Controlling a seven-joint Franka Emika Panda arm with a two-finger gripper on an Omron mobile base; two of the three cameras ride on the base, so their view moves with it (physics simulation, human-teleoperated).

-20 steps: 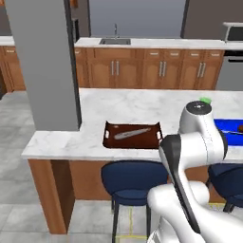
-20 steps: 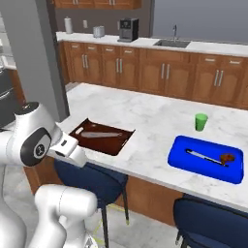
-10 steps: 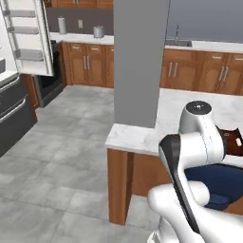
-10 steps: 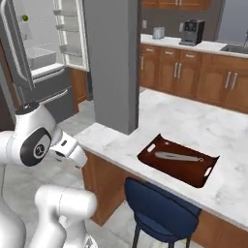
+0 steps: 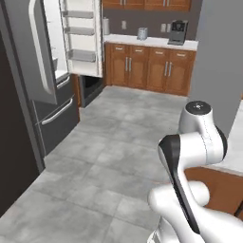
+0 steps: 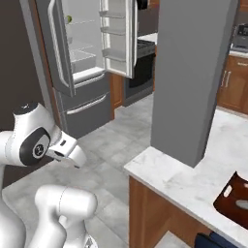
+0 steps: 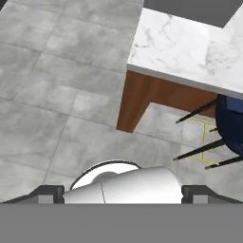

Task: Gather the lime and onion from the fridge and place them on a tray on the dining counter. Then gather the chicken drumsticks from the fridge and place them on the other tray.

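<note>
While fingers spread and empty, hand (image 7: 121, 192) well apart from open fridge (image 6: 82, 63).

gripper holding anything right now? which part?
Nothing held. In the hand view the gripper has its jaws wide apart, with just floor and the dining counter beyond.

What I count around me
One fridge (image 6: 72, 58) with two doors swung open, one lime (image 6: 69, 19) on its shelf, one marble counter (image 6: 193, 179), one brown tray (image 6: 232, 196), one blue stool (image 7: 230, 121), one coffee machine (image 5: 178, 32).
</note>
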